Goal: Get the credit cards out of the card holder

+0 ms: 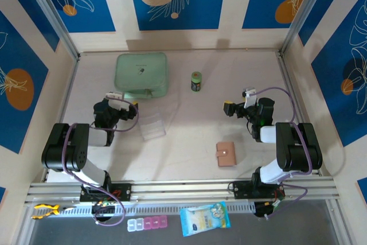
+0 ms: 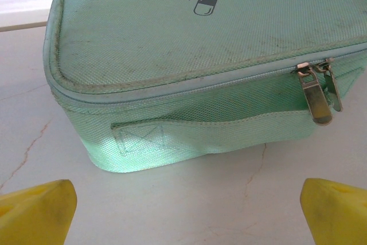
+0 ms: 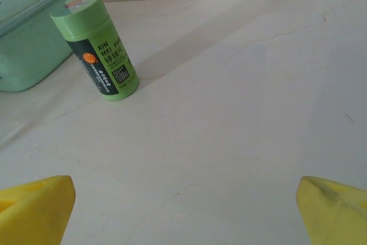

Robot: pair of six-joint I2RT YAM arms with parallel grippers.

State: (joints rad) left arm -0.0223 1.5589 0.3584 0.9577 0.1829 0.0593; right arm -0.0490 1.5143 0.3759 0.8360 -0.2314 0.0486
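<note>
While the left gripper (image 2: 183,213) and right gripper (image 3: 183,213) gape wide and empty, the flat pink leather card holder (image 1: 226,154) lies shut, long side near-to-far, snap tab left.

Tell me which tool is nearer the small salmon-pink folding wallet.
Right. The right tool hangs just beyond the salmon-pink folding wallet; the left tool sits far to its left, by the mint-green zip case.

Salmon-pink card holder (image 1: 226,154), snapped shut, flat on table, near right arm
</note>
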